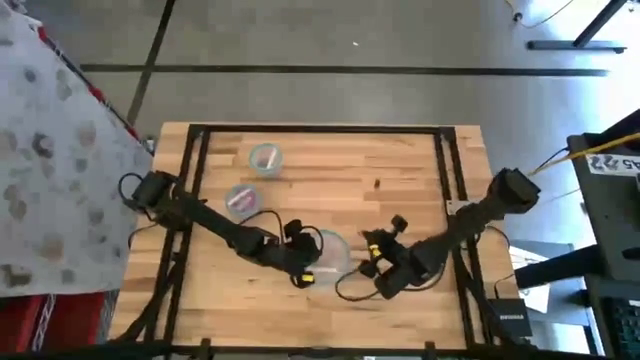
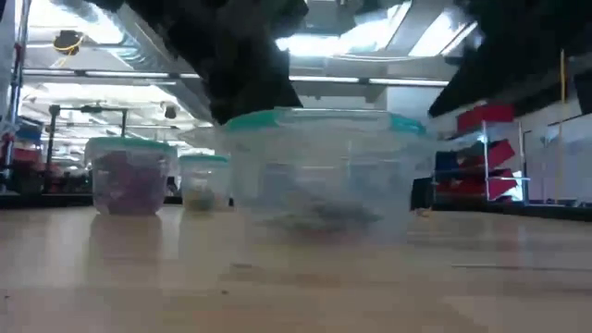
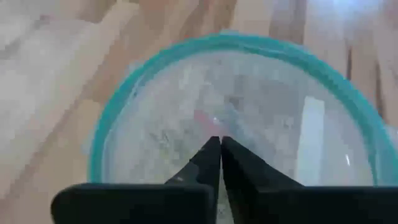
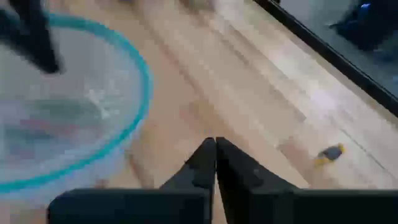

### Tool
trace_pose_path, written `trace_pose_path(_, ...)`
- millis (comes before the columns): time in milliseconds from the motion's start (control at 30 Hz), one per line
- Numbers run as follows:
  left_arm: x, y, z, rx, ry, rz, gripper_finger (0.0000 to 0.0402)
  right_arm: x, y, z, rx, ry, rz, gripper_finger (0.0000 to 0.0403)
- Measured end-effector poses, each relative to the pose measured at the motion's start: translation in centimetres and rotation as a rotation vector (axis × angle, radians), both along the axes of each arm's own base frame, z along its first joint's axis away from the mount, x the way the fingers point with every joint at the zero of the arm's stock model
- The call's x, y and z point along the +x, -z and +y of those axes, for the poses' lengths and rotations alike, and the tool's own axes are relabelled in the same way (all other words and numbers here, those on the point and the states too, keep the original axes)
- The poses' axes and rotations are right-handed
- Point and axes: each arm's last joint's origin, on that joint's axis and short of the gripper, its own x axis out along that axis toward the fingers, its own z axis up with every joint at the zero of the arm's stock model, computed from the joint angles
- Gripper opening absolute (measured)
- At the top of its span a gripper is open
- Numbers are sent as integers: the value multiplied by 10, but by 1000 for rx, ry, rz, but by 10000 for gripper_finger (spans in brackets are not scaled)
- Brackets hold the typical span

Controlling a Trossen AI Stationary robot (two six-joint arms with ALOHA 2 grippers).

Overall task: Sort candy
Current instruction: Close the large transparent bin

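**Q.** Which claw stands nearer the candy still to be sorted?

**A.** The left claw (image 3: 219,144). In the left wrist view its two fingers are pressed together, tips meeting, with nothing visible between them. It hangs directly over the near bowl (image 3: 109,121), tips pointing down into it. A thin pink piece of candy (image 3: 205,118) lies on the bowl's floor just ahead of the tips, blurred. Its long axis seems to run slantwise to the closed fingers, but that cannot be told for certain.

**Q.** And the right claw?

**A.** The right claw (image 4: 215,144) is likewise closed and holds nothing. It hovers above bare tabletop (image 4: 261,93) just outside the same bowl's rim, so it lies farther from the candy. A small yellow and dark bit (image 4: 329,152) rests on the wood well off to its other side; what it is cannot be told.

**Q.** Where do the sorted pieces sit?

**A.** In the high view two smaller bowls stand apart toward the far left of the tabletop: one with purple contents (image 1: 241,199), one with paler, greenish contents (image 1: 265,158).

**Q.** What does the coming move turn on?

**A.** Judged from this layout, the left claw must part its fingers before descending, since the piece lies straight below and slightly ahead of its tips. The fingers should probably straddle the piece across its narrow side.
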Motion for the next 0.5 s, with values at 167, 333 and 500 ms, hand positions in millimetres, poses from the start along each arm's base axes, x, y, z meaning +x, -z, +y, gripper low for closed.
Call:
trace_pose_path(167,4,-14,-4,13,64,-20,0,11,-5,37,212,-317,-35,0)
trace_pose_path(333,1,-8,-1,-17,59,48,0,28,19,58,343,-542,25,0)
trace_pose_path(500,0,-1,2,-76,68,114,0,39,45,48,303,-480,106,0)
